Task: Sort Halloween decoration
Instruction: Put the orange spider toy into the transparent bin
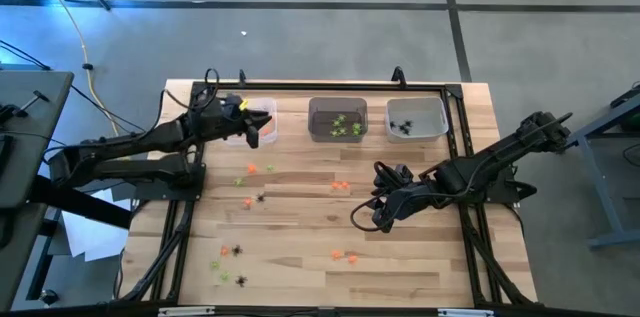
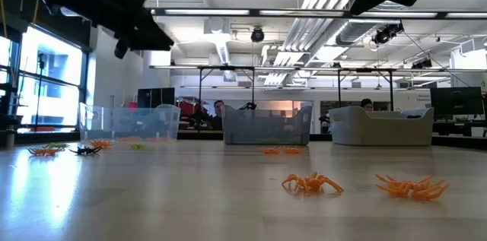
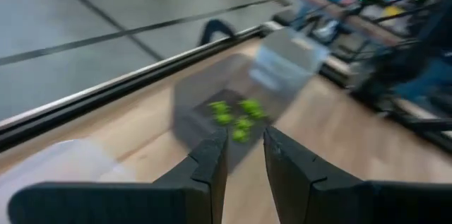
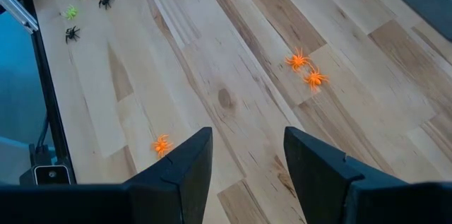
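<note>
The decorations are tiny orange, lime-green and black spider trinkets lying on the wooden table. Two orange ones [image 1: 345, 255] lie near the front and two more [image 4: 306, 68] show in the right wrist view. A mixed cluster [image 1: 228, 265] lies front left. My left gripper [image 1: 258, 129] hangs over the left bin [image 1: 268, 107], narrowly open with nothing between its fingers [image 3: 244, 155]. My right gripper [image 1: 362, 219] hovers open above the table's middle [image 4: 247, 153], with orange trinkets well below it, untouched.
Three translucent bins stand along the far edge. The middle bin [image 1: 337, 119] holds green trinkets [image 3: 233, 118], and the right bin [image 1: 415, 117] holds black spiders. More trinkets lie left of centre [image 1: 255, 172] and at the centre [image 1: 340, 185]. A black frame borders the table.
</note>
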Motion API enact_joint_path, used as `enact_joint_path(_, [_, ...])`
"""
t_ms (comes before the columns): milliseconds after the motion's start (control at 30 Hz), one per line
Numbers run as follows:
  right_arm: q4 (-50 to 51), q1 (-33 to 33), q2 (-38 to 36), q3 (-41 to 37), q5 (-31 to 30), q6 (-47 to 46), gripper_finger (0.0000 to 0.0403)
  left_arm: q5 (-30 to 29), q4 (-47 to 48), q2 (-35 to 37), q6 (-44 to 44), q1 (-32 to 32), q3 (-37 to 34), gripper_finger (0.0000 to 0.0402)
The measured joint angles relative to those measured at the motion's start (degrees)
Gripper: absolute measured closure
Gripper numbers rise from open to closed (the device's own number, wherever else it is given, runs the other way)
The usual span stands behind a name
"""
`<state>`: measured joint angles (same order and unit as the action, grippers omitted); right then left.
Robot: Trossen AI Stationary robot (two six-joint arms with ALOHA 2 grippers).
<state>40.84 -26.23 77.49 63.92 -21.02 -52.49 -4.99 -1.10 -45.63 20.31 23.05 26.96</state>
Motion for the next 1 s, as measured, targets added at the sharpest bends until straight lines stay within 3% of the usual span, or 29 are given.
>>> enact_joint_path(467, [0.0,0.0,0.0,0.0,0.0,0.0,0.0231,-0.3,-17.7,-6.4,-0.9,-19.7,0.0,0.0323])
enact_joint_path(767, [0.0,0.0,0.0,0.0,0.0,0.0,0.0231,-3.2,-28.2,-9.5,-3.1,-21.7,0.0,0.0323])
enact_joint_path(1000, [0.0,0.0,0.0,0.0,0.0,0.0,0.0231,-3.5,-29.8,-11.1,-4.0,-21.6,0.0,0.0323])
